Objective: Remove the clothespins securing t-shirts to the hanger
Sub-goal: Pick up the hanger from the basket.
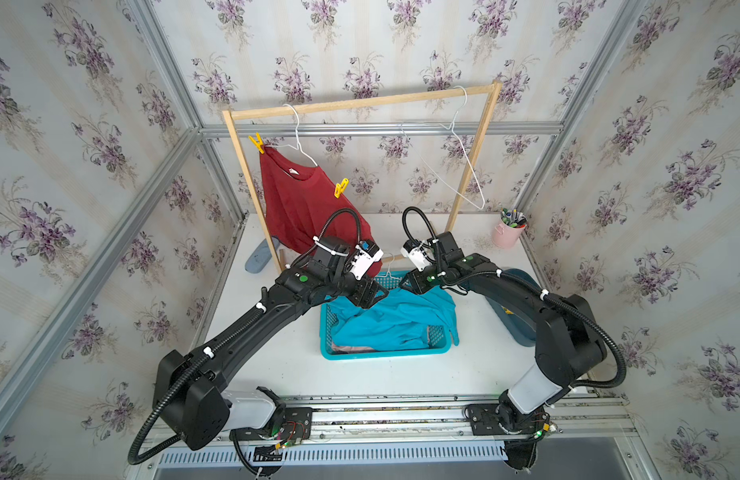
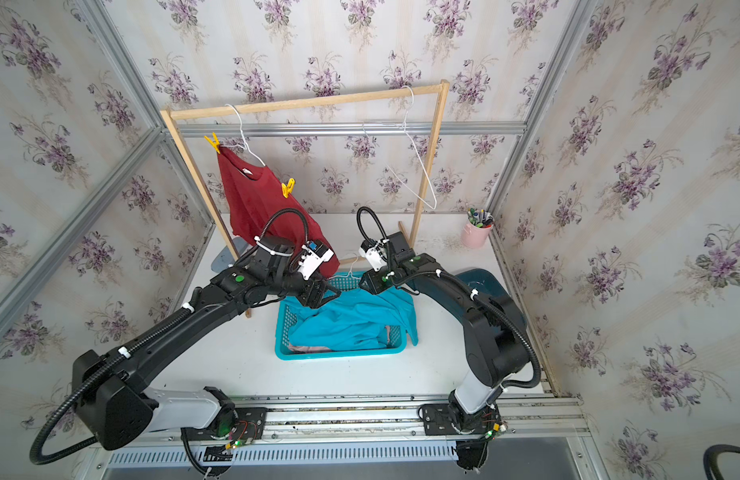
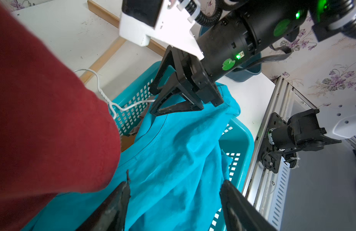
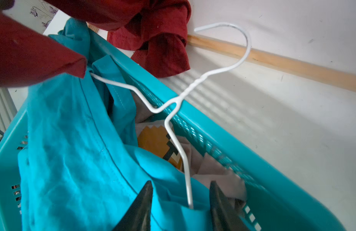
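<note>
Tbh the white tabletop [image 1: 276,365] had open room in front of the turquoise plastic basket [image 1: 384,355]; left gripper [image 3: 175,183] and right gripper [image 4: 181,182] both gaped.

a dark red shirt [image 1: 293,208] hangs on a white hanger [image 1: 298,137] from the wooden rack [image 1: 360,99]. one yellow clothespin [image 1: 256,143] sits on its higher shoulder and another yellow clothespin [image 1: 341,188] on its lower shoulder. a second white hanger [image 1: 459,141] hangs bare at the other end of the rack. a blue-green basket [image 1: 384,354] stands on the white surface [image 1: 276,357]. a blue-green shirt [image 1: 393,320] is heaped in it, with a bit of pink cloth [image 1: 355,348] under that. my left fingers [image 1: 378,292] and my right fingers [image 1: 403,283] hang over the basket's back edge, tips near each other. a pink cup [image 1: 507,233] of pens stands in the far corner.
</note>
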Motion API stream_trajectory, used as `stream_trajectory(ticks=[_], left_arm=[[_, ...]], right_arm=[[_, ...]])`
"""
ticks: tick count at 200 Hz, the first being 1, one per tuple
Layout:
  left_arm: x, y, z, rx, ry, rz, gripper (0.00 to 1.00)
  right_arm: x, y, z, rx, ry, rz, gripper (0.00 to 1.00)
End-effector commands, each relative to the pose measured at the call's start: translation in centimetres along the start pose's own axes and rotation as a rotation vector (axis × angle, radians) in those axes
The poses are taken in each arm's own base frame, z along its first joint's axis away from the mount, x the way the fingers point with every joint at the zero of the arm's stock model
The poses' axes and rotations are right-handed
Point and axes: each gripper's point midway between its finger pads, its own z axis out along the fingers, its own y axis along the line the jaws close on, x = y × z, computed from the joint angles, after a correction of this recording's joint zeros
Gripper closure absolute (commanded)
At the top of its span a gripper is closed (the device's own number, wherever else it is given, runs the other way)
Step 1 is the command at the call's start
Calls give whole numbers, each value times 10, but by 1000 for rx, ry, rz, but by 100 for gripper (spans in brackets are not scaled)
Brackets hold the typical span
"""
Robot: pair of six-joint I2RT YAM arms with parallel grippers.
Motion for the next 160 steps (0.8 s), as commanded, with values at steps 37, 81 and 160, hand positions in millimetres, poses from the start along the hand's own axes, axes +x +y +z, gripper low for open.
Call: stream_trajectory(ticks=[37,81,160], left_arm=[[-6,0,-2,-8,-11,-3,27],[-3,1,-3,-17,-4,-3,26],[-11,1,-12,-46,-33,8,1]], right_arm=[[-4,0,14,-14,45,-97,62],[4,-6,23,49,105,-152,70],[-13,13,6,128,40,-297,100]])
